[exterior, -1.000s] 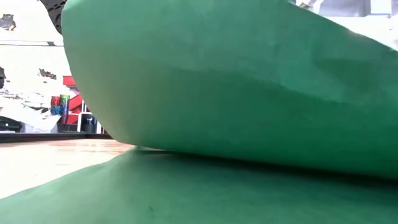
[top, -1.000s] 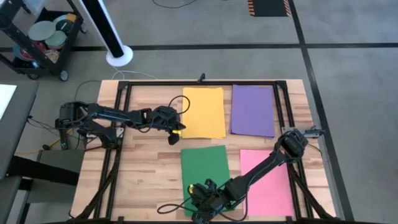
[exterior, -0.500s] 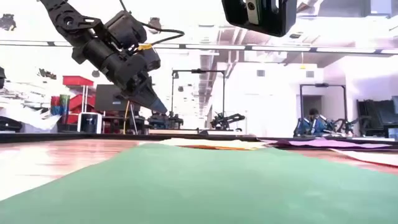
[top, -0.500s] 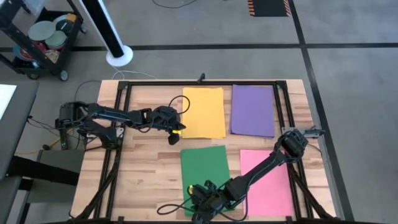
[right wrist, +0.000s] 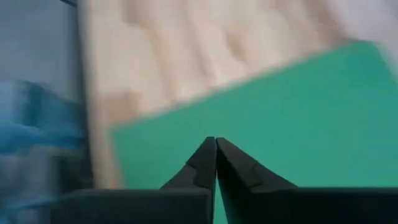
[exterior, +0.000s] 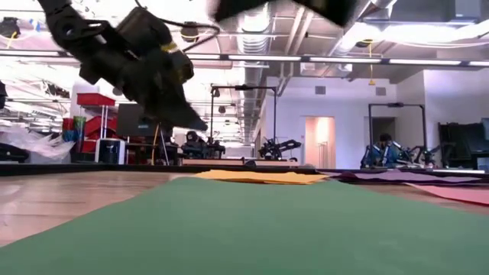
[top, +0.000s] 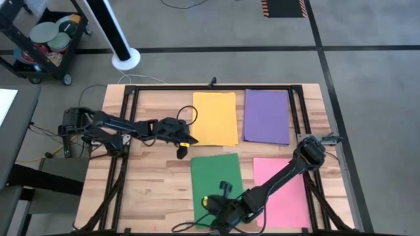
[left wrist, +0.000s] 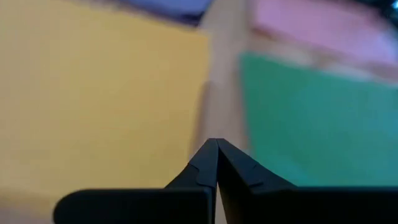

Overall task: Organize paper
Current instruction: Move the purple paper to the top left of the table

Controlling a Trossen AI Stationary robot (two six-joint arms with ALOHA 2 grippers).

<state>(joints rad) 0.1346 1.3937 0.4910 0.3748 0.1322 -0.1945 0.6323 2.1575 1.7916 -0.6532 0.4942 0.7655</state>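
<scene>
Four flat rectangular sheets of plain coloured paper are seen laid out on the pale wooden slatted table [top: 157, 170]: the yellow sheet [top: 214, 118] and the purple sheet [top: 267, 115] at the far side, the green sheet [top: 214, 178] and the pink sheet [top: 285, 190] at the near side, each apart from the others. A second ago the green sheet was curled up in front of the low camera; it is now shown lying flat, so its placing is judged finished. The right gripper [top: 221, 211], fingers pressed together and empty, has been shifted slightly away from the green sheet's near edge. The left gripper [top: 182, 150], likewise closed on nothing, has been moved a little towards the yellow sheet's near left corner and hangs above bare wood. No brand, label or legible writing can be made out on the sheets or the arms.
</scene>
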